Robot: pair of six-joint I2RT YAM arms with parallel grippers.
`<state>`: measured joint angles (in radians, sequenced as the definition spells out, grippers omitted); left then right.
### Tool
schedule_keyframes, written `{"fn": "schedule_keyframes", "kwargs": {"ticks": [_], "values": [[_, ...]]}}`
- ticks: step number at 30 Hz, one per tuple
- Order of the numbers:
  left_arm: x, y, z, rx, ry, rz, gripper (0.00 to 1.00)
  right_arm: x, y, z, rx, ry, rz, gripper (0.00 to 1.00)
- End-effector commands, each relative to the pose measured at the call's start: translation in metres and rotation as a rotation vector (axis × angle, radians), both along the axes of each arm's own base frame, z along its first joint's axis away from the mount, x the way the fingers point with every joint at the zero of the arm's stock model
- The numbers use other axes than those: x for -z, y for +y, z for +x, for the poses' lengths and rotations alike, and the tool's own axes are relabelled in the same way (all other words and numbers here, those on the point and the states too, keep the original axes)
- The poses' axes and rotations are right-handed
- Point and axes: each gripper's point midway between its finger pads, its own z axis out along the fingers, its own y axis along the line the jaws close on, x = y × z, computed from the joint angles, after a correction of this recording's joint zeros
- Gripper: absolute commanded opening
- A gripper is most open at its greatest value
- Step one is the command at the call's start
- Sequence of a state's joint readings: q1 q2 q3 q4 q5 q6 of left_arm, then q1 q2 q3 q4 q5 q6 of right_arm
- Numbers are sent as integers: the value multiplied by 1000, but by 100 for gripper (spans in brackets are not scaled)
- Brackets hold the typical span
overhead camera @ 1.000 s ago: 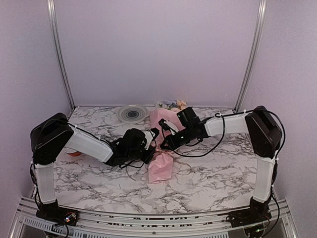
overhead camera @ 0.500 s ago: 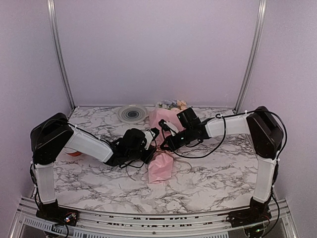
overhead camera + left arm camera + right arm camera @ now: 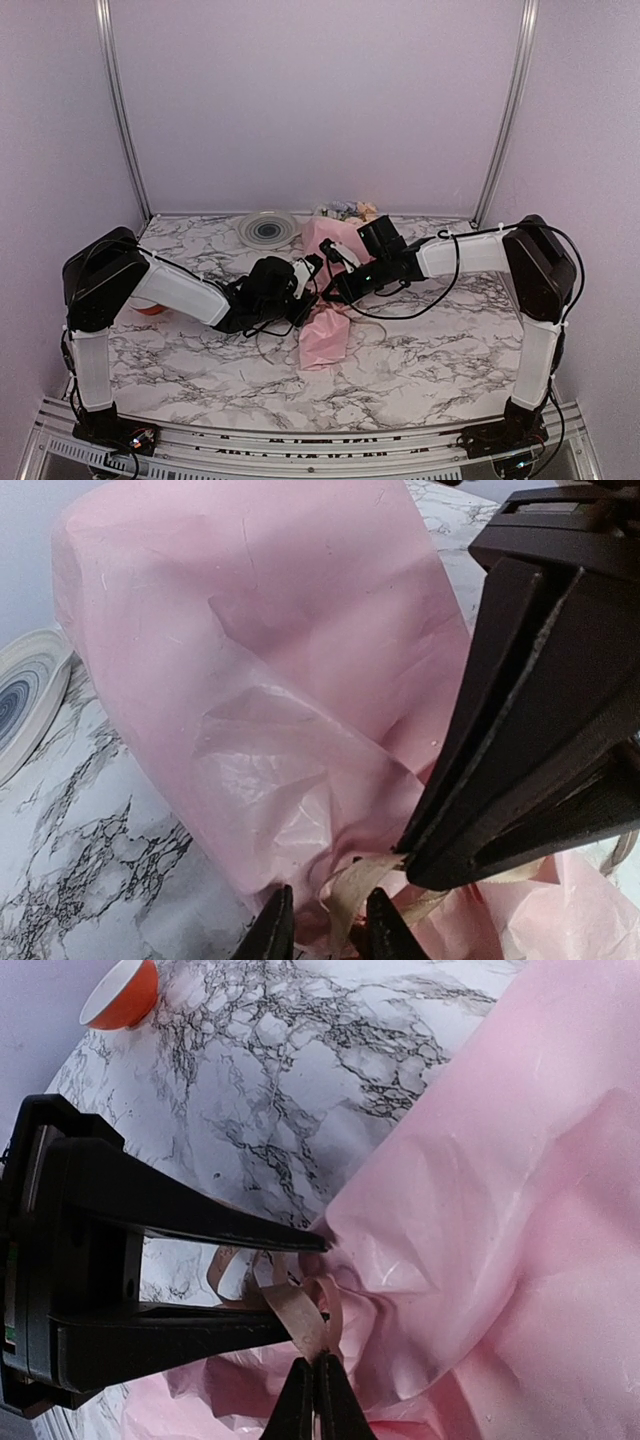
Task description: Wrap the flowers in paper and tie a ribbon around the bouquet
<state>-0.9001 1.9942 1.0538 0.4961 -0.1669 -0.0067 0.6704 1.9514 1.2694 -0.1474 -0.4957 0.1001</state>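
Seen from above: bouquet (image 3: 322, 335) lying mid-counter (image 3: 440, 350), narrow end toward the near edge, wide end toward the back wall, flowers (image 3: 345, 210) showing at that far end. Wrapped in thin pink paper (image 3: 280, 660), crumpled and gathered in at the waist. Flanked by both arms, reaching in low from left and right to meet at that waist.

At the waist: tan ribbon (image 3: 300, 1315) curled in loose loops against the paper. Right fingers (image 3: 317, 1400) pressed together, pinching one strand of the ribbon. Left fingers (image 3: 378, 932) spread partway, a ribbon loop lying between them, tips just beside the paper and close to the right fingers.

Left of the bouquet's far end, near the back wall: round plate (image 3: 267, 229) with concentric rings. At the far left, partly hidden by the left arm: small orange-red bowl (image 3: 120, 995), well apart from the bouquet.
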Motion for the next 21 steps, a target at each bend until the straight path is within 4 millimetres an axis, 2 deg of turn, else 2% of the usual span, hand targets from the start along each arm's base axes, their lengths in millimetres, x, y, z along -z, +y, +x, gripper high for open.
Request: {"fn": "schedule_keyframes", "kwargs": {"ticks": [1,8,17,21], "values": [[-4,-3,11,-18,-30,-3,24,-14,5,-4,-16,-21,33,5],[0,-1,13,-33,-29,5,24,-16,6,-4,-14,-20,45,12],[-4,2,19,-74,-44,2,25,-15,6,-13,-30,9,68,0],[-2,2,19,-81,-38,-6,26,-16,7,-16,-34,24,85,0]]}}
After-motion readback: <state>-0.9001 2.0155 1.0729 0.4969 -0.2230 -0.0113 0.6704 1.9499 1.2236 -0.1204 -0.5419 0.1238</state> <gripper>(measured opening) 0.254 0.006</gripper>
